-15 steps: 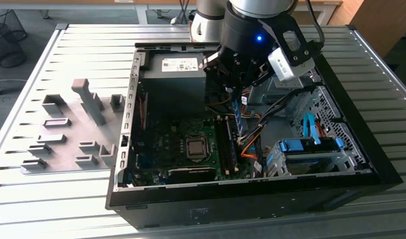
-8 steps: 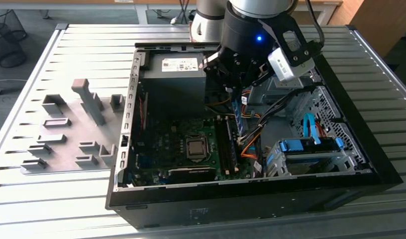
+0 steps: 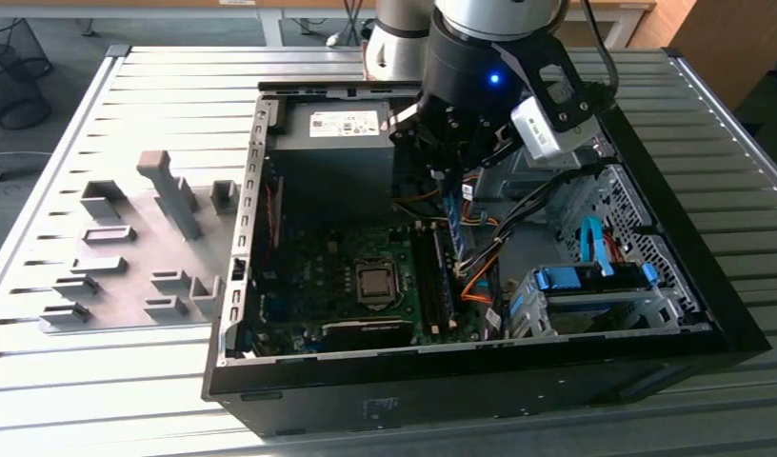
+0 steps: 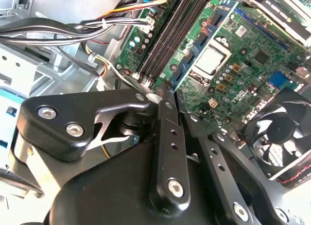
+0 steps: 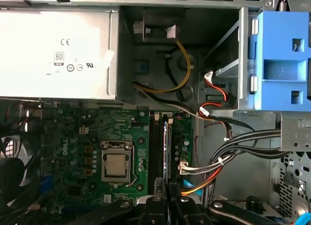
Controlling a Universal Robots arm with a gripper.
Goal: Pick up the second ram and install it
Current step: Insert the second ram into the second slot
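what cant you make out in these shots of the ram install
- Whether the second ram has reached a slot: in the exterior view the gripper hides its upper part.
- The ram's lower end: in the second wrist view the gripper's fingers cover it.
- Power supply label print: too small.

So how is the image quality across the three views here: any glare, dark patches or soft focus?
Exterior view: daylight glare on the ribbed grey metal table, while the open black computer case is dim inside. Second wrist view: the black tool looms large and dark, yet the green motherboard stays readable. First wrist view: evenly lit, the silver power supply box bright, corners shadowed.
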